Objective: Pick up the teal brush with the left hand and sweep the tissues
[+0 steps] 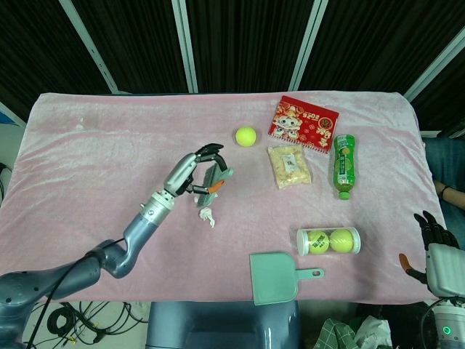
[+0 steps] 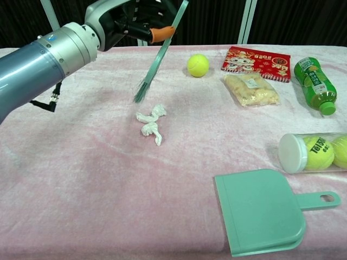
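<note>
Currently the left hand [image 2: 127,19] grips the teal brush [image 2: 157,59] high on its handle, bristles hanging clear of the pink tabletop [image 2: 81,179], just behind the tissues [image 2: 150,123]. Brush judged light and stiff in the handle, with soft, splaying bristles; the high hold gives reach but little downward pressure. Tissues: a crumpled white wad, very light, likely to roll or snag in the bristles rather than slide. Right hand [image 1: 436,243] sits well right of the tissues at the tabletop edge, fingers spread, holding nothing. Containers: clear tube [image 2: 314,153], right of the tissues, holds tennis balls; teal dustpan [image 2: 263,211], front-right of the tissues, holds nothing.
</note>
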`<state>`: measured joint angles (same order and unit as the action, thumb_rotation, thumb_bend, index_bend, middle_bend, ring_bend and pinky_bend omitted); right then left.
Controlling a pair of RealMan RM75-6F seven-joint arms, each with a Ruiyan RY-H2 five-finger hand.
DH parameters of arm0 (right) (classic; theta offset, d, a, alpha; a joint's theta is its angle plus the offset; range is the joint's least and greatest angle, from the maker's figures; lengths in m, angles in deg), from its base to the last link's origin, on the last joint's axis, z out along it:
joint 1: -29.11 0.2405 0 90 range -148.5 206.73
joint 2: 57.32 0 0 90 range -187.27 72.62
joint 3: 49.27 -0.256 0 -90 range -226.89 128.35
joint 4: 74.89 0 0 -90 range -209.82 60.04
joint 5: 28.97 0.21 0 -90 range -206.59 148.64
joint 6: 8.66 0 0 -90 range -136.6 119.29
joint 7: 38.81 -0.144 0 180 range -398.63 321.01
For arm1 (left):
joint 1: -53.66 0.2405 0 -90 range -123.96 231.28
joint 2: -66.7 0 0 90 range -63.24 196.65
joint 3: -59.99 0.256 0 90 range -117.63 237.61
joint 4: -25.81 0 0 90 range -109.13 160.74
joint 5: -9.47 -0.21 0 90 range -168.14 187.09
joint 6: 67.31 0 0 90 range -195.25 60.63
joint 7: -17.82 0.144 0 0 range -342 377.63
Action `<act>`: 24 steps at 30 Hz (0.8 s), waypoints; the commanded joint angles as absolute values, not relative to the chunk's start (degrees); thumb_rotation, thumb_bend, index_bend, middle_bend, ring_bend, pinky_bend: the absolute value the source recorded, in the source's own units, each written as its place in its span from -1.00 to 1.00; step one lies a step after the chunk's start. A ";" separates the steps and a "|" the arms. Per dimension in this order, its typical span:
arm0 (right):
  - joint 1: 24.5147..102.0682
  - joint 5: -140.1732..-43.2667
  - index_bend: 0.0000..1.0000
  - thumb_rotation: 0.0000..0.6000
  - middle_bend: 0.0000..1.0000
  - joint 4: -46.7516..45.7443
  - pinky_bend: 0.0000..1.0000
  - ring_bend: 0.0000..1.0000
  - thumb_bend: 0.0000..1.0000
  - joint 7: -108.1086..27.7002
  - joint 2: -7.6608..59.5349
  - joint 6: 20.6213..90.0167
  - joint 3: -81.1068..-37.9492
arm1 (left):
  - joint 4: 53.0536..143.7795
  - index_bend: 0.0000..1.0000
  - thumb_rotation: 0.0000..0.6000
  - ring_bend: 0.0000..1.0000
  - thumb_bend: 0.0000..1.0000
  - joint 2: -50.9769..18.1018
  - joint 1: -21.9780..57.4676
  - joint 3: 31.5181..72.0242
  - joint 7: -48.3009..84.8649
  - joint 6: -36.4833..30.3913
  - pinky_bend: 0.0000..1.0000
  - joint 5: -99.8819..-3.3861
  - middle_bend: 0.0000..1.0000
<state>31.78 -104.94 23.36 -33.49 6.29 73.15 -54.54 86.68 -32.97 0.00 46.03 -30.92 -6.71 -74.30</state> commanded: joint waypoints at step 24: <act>31.80 -104.69 -0.73 1.00 -0.88 23.60 -0.64 -0.71 -0.52 -34.44 6.06 72.75 -54.64 | 76.68 0.21 1.00 -0.72 -0.25 -42.09 1.70 48.50 -22.72 -10.36 -0.72 -70.59 0.23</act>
<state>31.81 -104.69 23.60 -34.44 6.06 72.74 -54.64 79.40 -39.56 1.27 48.72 -20.42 -12.99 -69.04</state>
